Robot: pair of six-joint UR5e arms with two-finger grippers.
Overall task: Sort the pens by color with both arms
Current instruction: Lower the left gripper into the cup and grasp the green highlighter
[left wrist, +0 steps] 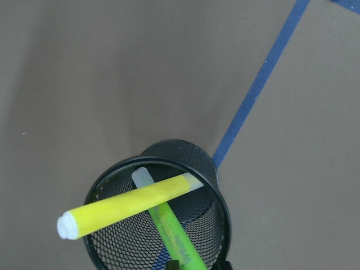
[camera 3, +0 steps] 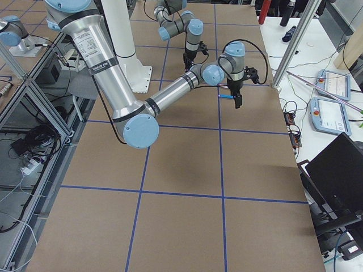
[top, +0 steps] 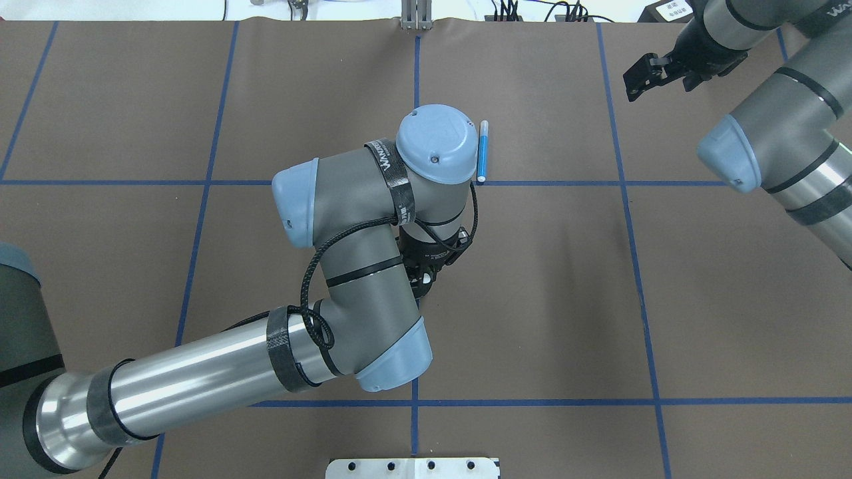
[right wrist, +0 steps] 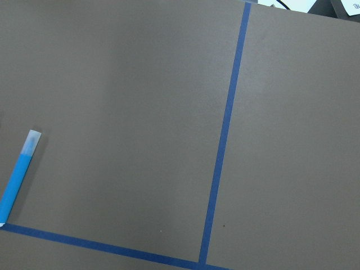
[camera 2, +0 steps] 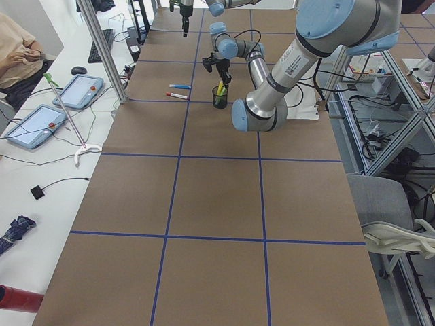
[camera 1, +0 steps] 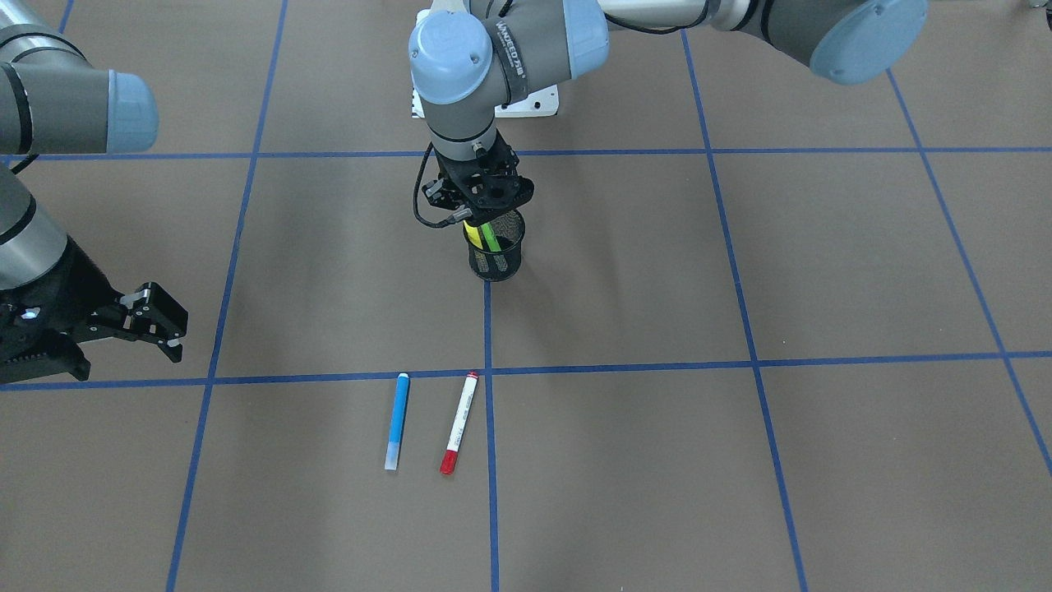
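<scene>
2 pens lie flat at the near side of the table (camera 1: 740, 247) in the front view: a blue pen (camera 1: 397, 421) with its pale end toward the camera, and just beside it, not touching, a white pen (camera 1: 459, 423) with its red cap toward the camera. Both lie just short of a line of blue tape (camera 1: 822, 360), and the white pen's far tip is close to where 2 tape lines cross.

Farther back a black mesh cup (camera 1: 496, 255) stands upright on a tape line. In it a yellow pen (left wrist: 126, 206) leans across the rim and a green pen (left wrist: 177, 236) slants under it.

The left claw (camera 1: 485, 205) hangs straight over the cup. In its wrist view 2 dark tips sit either side of the green pen's upper end; I cannot tell whether they pinch it.

The right claw (camera 1: 173, 337) is well off to the side above bare table, its fingers spread and holding nothing
</scene>
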